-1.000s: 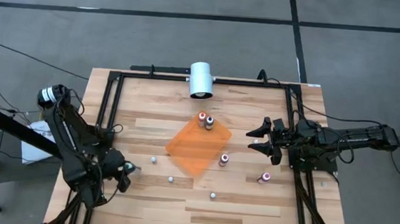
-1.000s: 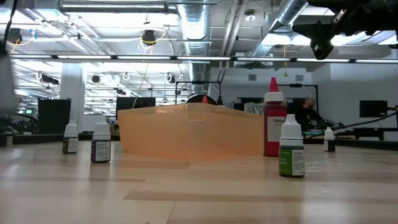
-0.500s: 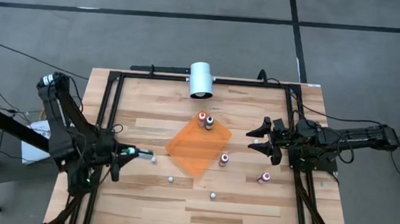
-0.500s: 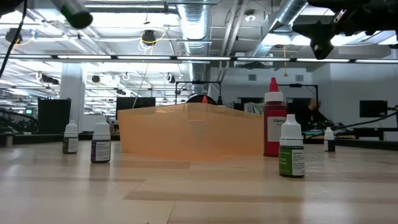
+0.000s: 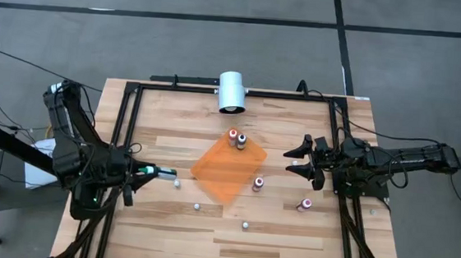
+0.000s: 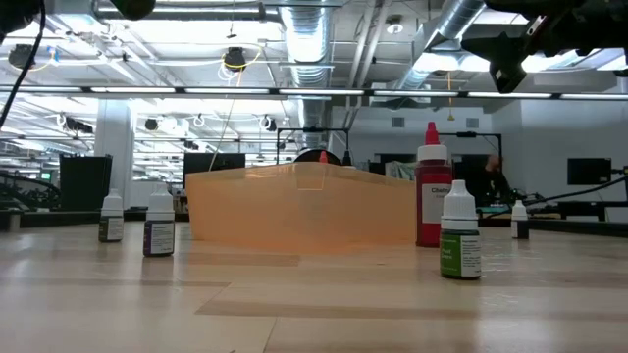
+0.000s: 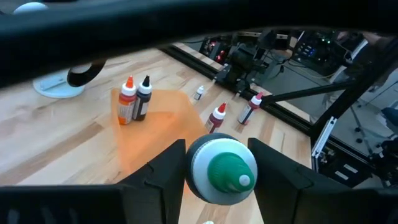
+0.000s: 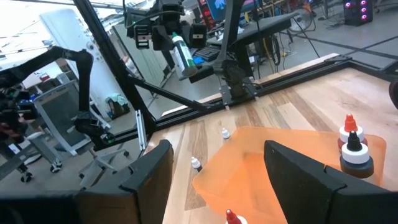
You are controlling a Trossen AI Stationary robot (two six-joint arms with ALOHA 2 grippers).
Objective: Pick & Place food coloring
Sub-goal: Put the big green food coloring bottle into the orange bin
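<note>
Left gripper (image 7: pixel 221 163) clamped on a green-topped bottle (image 7: pixel 222 170), orange sheet (image 5: pixel 227 171) just ahead; right gripper (image 5: pixel 297 161) spread, empty.

Two bottles (image 5: pixel 236 138) are standing together at the far corner of the sheet (image 5: pixel 227 170) lying mid-table (image 5: pixel 288 232), another is sitting at its right edge, one farther right, and three are dotting the boards near the sheet's left and front.

Both arms matte black — left arm (image 5: pixel 72 145) with a white joint cap, right arm (image 5: pixel 401 159) with exposed black cabling.
</note>
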